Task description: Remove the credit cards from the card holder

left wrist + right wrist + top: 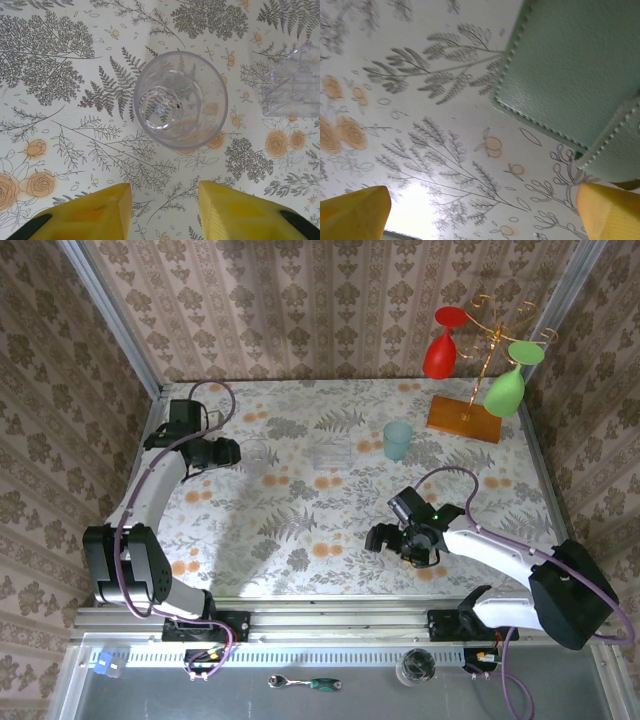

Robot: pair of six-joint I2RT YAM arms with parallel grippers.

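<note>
My left gripper hung over the table at its far left, pointing down at a clear glass. Its two yellow fingers stood partly apart, with nothing between them but the flowered cloth. They touched nothing, and the glass stood clear of the tips. The fingers' lower parts were cut off by the bottom edge of my left wrist view. To the right of the glass, a clear plastic box ran off the right edge of that view, so I could not make out its full shape.

My right gripper was low over the near right part of the table. Its jaws stood spread very wide and held nothing. The card holder lay just ahead of it, toward the right-hand finger. One green flap sat just above that fingertip. Whether they touched I could not tell. The card holder ran off the top and right edges. Only its stitched outer face showed, so I could not tell whether any cards were inside.
</note>
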